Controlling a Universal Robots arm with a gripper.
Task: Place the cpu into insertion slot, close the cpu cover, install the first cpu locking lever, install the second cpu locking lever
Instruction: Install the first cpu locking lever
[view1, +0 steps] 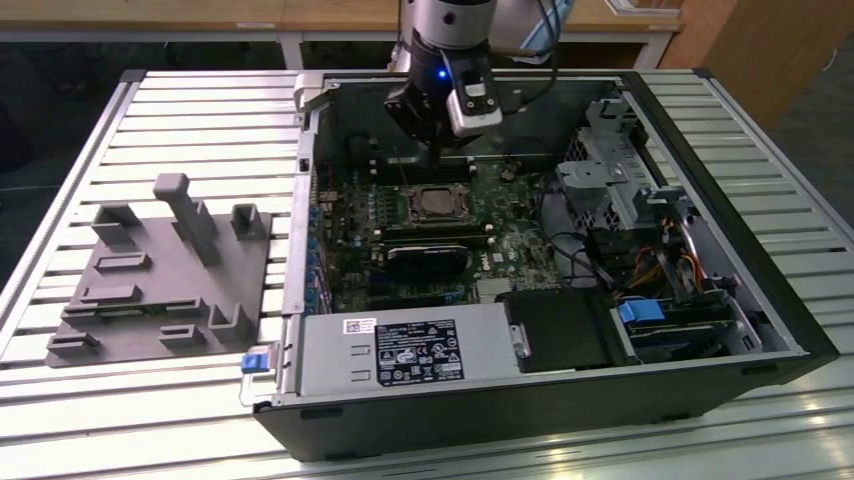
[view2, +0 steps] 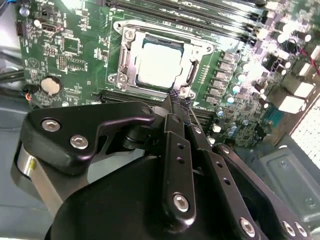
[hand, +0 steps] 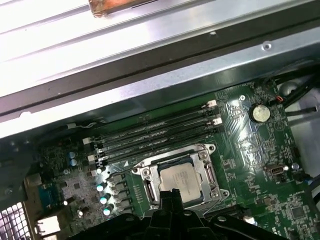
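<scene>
The cpu (view2: 159, 65) (hand: 181, 179) (view1: 434, 203), a dull silver square chip, lies flat in the insertion slot on the green board and hides it. The cpu cover (view2: 126, 57) (hand: 206, 172), a thin silver frame, lies down around the chip's top. In both wrist views my gripper (view2: 174, 99) (hand: 171, 193) hovers at one edge of the socket with its black fingers (view2: 176, 145) pressed together and nothing between them. In the exterior view the gripper (view1: 445, 150) hangs inside the open computer case, just beyond the socket.
Long black memory slots (hand: 155, 135) run beside the socket. A black fan housing (view1: 427, 262) and the labelled power supply box (view1: 407, 350) sit on its near side. Drive cages and cables (view1: 627, 200) crowd the exterior view's right. A grey fixture (view1: 167, 270) stands outside the case.
</scene>
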